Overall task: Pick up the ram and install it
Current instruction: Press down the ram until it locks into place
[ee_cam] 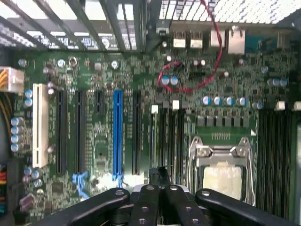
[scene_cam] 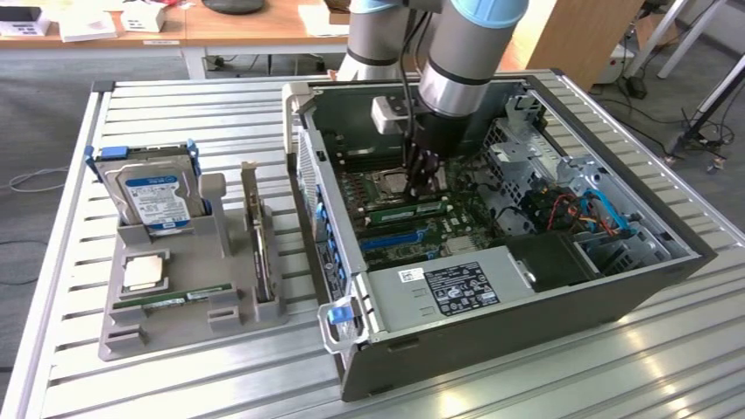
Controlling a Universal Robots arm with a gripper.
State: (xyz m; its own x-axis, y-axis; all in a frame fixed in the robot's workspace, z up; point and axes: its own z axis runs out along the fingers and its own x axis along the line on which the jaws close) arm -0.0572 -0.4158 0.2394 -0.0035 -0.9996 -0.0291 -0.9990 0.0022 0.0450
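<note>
This is a robotics lab or test workshop — an opened desktop computer case (scene_cam: 512, 253) lies on its side on a slatted aluminium workbench (scene_cam: 652, 358), its green motherboard (scene_cam: 425, 218) exposed. Just beside the case, toward the exterior view's left, a grey fixture tray (scene_cam: 174, 297) stands parts in slots, among them a blue-labelled hard drive (scene_cam: 152, 196). Behind the case are wooden desks (scene_cam: 233, 30) with small boxes, grey carpet (scene_cam: 47, 113) and trailing cables — an office-like room given over to bench experiments.
</note>
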